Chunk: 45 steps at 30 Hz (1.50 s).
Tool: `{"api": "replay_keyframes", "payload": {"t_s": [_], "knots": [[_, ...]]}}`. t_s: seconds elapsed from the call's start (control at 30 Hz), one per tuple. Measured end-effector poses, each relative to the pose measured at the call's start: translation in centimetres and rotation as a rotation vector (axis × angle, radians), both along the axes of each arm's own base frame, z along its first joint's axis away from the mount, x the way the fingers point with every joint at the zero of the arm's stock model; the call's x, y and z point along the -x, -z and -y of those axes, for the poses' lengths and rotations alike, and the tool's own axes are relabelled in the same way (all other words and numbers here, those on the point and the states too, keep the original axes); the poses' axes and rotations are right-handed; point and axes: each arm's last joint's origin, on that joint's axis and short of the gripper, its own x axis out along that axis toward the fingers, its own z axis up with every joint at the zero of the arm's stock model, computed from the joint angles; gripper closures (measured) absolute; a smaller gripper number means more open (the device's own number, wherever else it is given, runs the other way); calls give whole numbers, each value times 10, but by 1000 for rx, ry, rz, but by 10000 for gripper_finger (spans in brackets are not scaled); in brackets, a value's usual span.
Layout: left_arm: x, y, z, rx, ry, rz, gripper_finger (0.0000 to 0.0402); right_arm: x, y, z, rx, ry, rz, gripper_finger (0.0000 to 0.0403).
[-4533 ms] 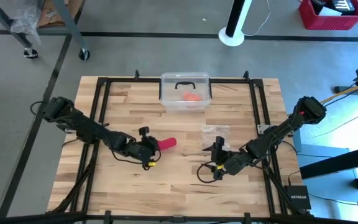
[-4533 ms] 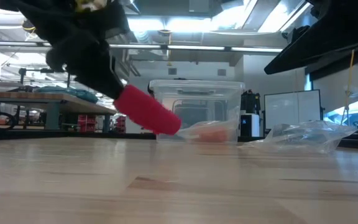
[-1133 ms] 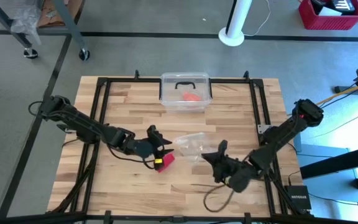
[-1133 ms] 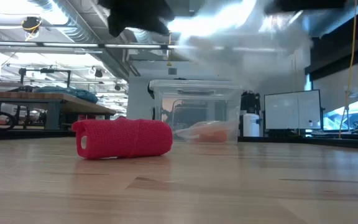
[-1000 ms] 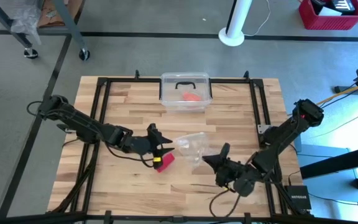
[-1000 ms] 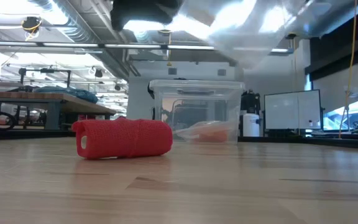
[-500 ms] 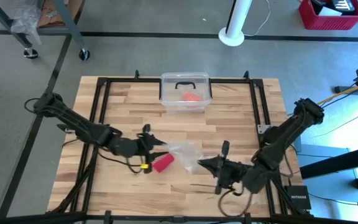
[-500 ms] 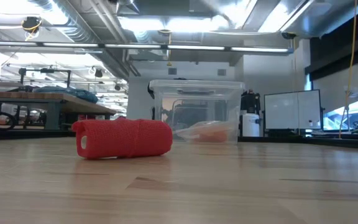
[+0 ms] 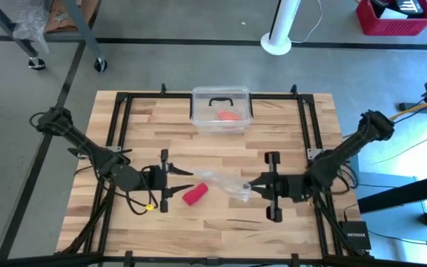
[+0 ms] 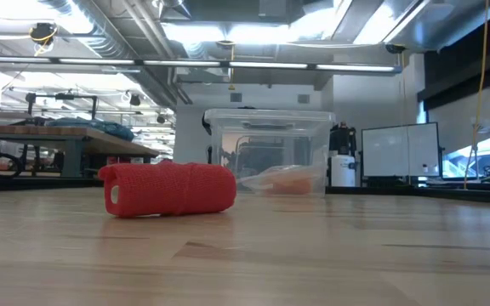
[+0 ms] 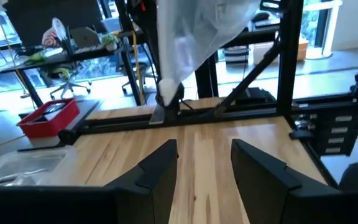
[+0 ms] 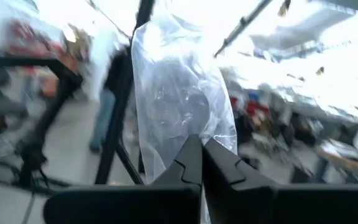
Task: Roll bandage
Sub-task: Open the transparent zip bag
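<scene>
1. One red bandage (image 9: 194, 194) lies rolled on the wooden counter (image 9: 288, 133), well below the left end effector (image 9: 186, 180) and free of it.
2. Left end effector's fingers stand apart, holding nothing.
3. Right end effector (image 9: 255, 187) is pinched closed on a clear plastic bag (image 9: 224, 182), which stretches between the two end effectors, high above the roll.
4. Soft matte cloth makes the roll a short cylinder lying on its side (image 10: 168, 188).
5. Crinkly, glossy film forms the bag (image 12: 179, 93).
6. Behind stands a clear box (image 9: 221, 109) with an orange lump (image 9: 229, 116) inside.
</scene>
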Motion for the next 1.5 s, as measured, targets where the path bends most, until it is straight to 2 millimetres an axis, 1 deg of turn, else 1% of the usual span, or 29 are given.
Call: {"api": "replay_keyframes", "payload": {"t_s": [0.13,0.27,0.43,0.6,0.8,0.93,1.1,1.5], "knots": [[-1,2,1,-2,0,-6,259,-2,18,10,-29,-114,130,400],[-4,3,2,2,-8,0,259,1,26,12,-70,-162,174,400],[-21,9,8,8,9,50,259,1,27,12,-75,-164,183,400],[-36,15,16,-44,23,113,259,-1,30,10,-75,-164,182,400],[-40,19,17,-59,16,117,259,-2,30,10,-77,-164,185,400],[-42,17,14,-46,2,132,259,-2,30,10,-78,-164,186,400],[-42,15,15,-29,65,153,259,-2,30,10,-79,-165,186,400],[-43,13,14,4,63,175,259,-2,30,10,-80,-165,188,400]]}}
